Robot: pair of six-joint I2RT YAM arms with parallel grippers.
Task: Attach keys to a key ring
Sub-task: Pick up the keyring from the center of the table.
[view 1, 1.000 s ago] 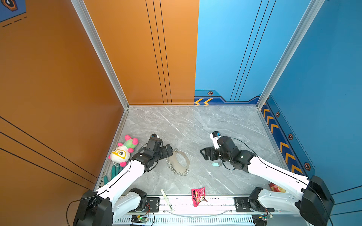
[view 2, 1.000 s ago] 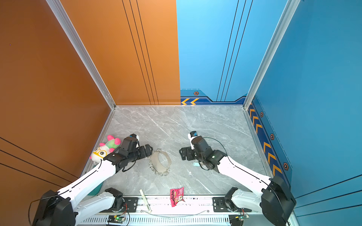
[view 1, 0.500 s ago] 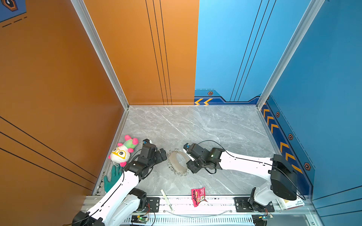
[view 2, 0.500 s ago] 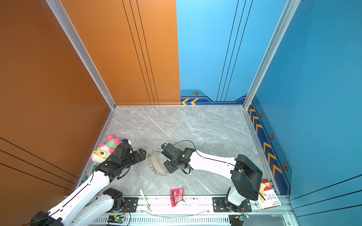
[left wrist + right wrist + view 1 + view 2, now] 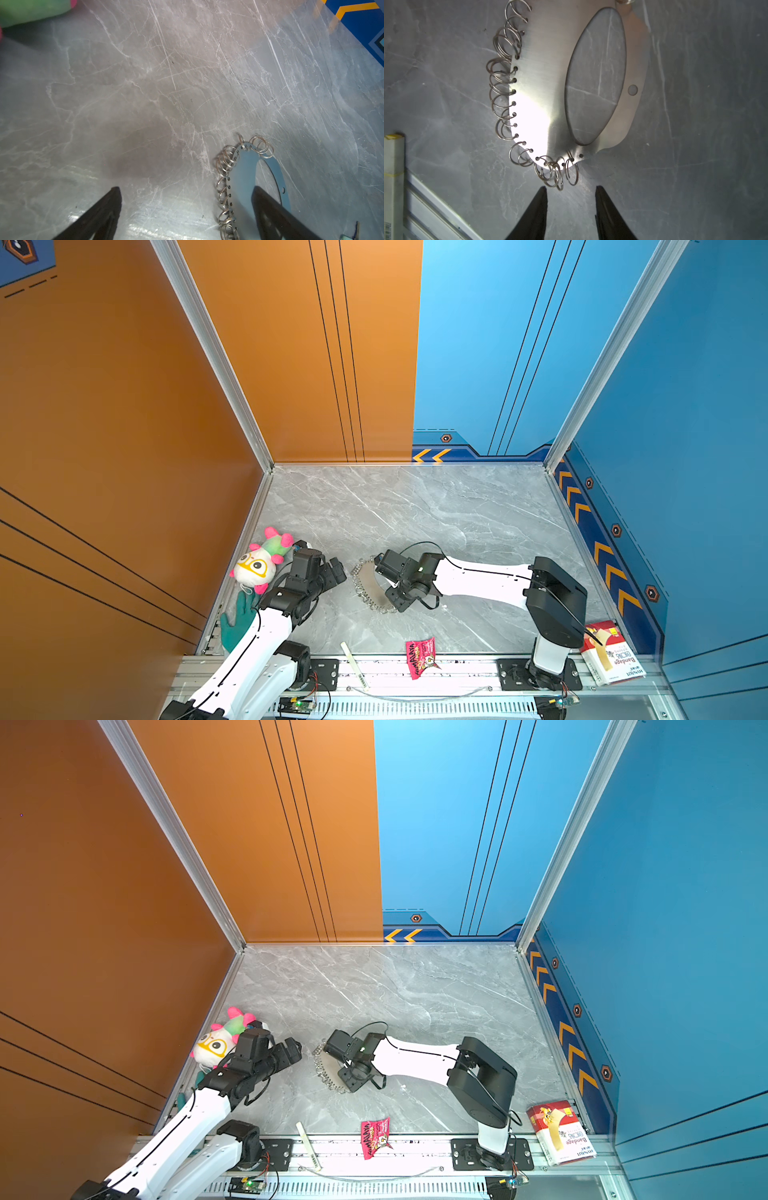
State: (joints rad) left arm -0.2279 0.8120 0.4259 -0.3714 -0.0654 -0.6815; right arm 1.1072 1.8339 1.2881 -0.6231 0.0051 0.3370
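Right wrist view: key ring (image 5: 537,116) just ahead of right gripper (image 5: 570,188), fingers parted, gripping nothing; left gripper (image 5: 186,188) spread wide beside ring.

On the marble table (image 5: 415,990), the key ring (image 5: 323,1071) between left end effector (image 5: 292,1049) and right end effector (image 5: 349,1085)

On the grey marble worktop (image 5: 415,510), the key ring (image 5: 365,583), a flat band edged with small silver rings, lies front-centre. A white plush toy (image 5: 257,564) lies far left, with a green rubber glove (image 5: 237,624) before it. A red snack packet (image 5: 420,657) lies on the front edge, and a bandage box (image 5: 611,651) in the front-right corner.
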